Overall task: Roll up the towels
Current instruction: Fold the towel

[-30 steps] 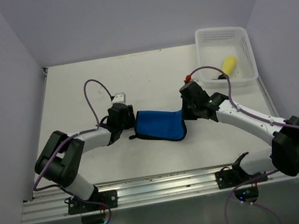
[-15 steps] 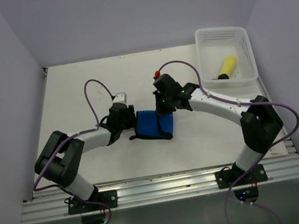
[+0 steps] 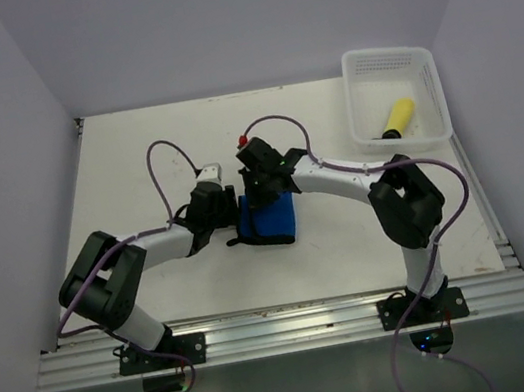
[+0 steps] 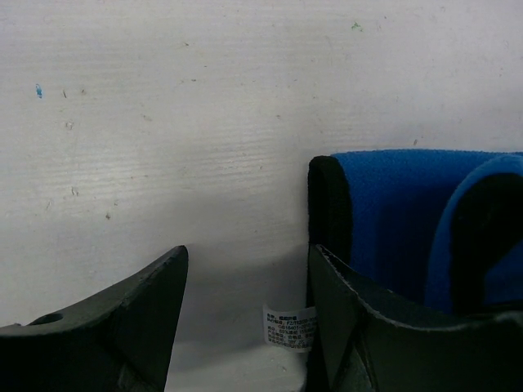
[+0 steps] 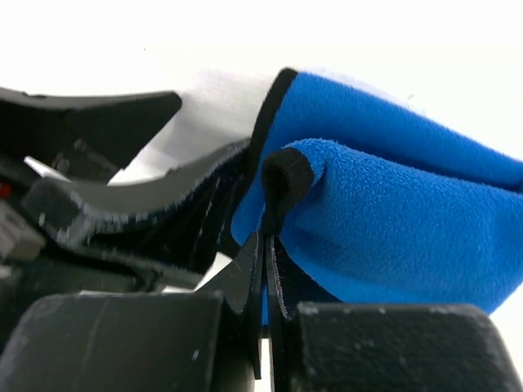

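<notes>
Towel [image 3: 272, 221] being folded in half on tabletop [image 3: 135, 168], folded edge pinched in clenched right jaws, probably to ready it for rolling, other end braced by spread left jaws; yellow one [image 3: 400, 116] in basket [image 3: 385, 51].

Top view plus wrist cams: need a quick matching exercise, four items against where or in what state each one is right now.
Items
1. blue towel
2. yellow towel
3. left gripper
4. right gripper

States
A. rolled up, lying in the basket
B. open, at the end of a towel
C. shut on a fold of cloth
D. partly folded, on the table between the arms

Pairs: 1-D, 2-A, 3-B, 4-C
</notes>
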